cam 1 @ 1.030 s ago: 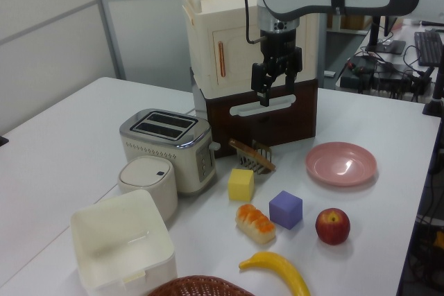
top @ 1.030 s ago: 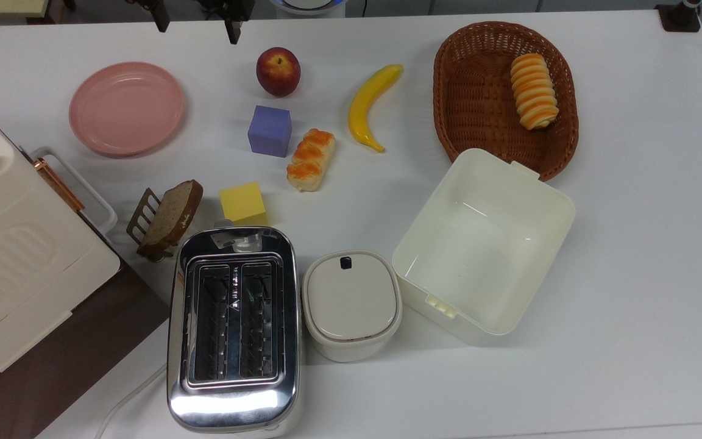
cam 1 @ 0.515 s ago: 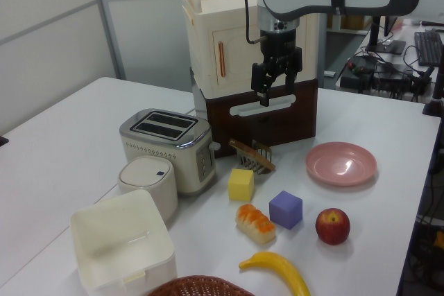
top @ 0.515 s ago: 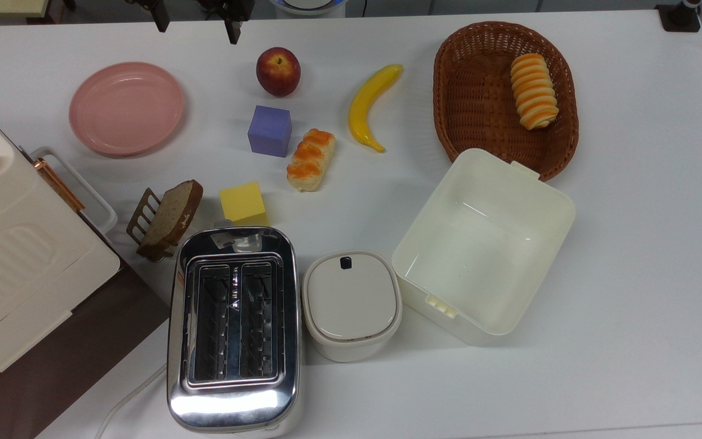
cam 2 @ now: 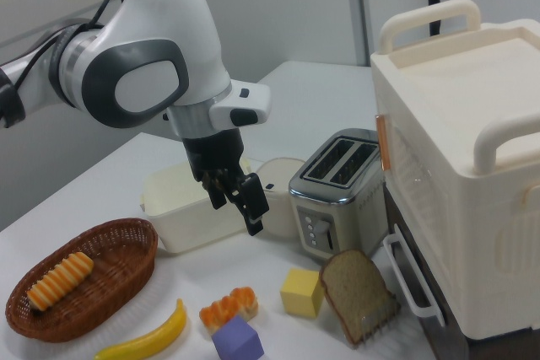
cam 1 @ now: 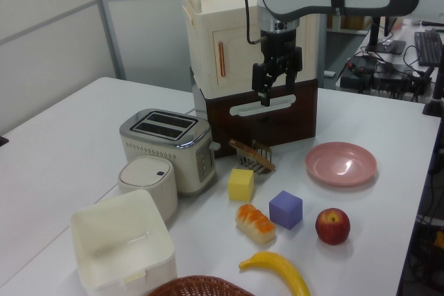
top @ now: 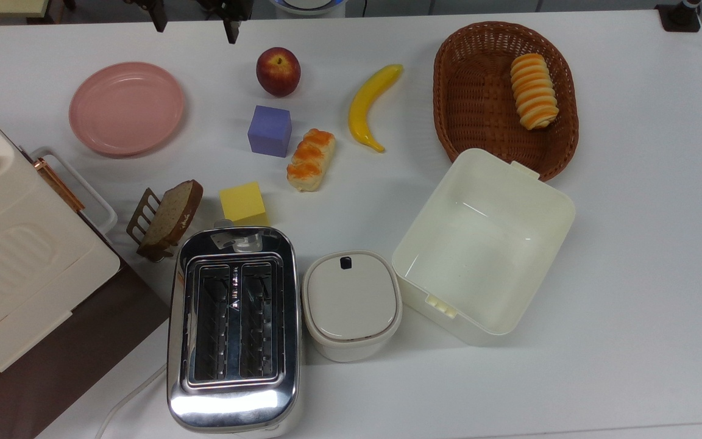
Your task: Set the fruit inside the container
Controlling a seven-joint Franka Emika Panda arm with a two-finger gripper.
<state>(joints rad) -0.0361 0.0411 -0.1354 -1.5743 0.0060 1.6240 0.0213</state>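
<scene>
The fruit, a red apple (top: 278, 71) with yellowish patches, rests on the white table near the top view's upper edge; in the left view the apple (cam 1: 332, 226) lies at the front right. The container (top: 512, 169), a deep cream-white box, stands empty at the top view's right of centre, also as the container (cam 1: 118, 240) and the container (cam 2: 173, 200). My gripper (top: 194, 24) hangs open and empty well above the table, to the top view's left of the apple. The gripper (cam 1: 274, 84) is high in front of the cream cabinet; the gripper (cam 2: 240, 200) hangs before the box.
Between apple and container lie a yellow banana (top: 370, 107), a purple cube (top: 270, 130) and a glazed bun (top: 310, 158). A wicker basket (top: 448, 122) holding a roll borders the container. Pink plate (top: 125, 107), toaster (top: 233, 329), lidded pot (top: 351, 302) and cream cabinet (top: 16, 268) occupy the top view's left.
The gripper has stayed where it was. Nothing on the table has moved.
</scene>
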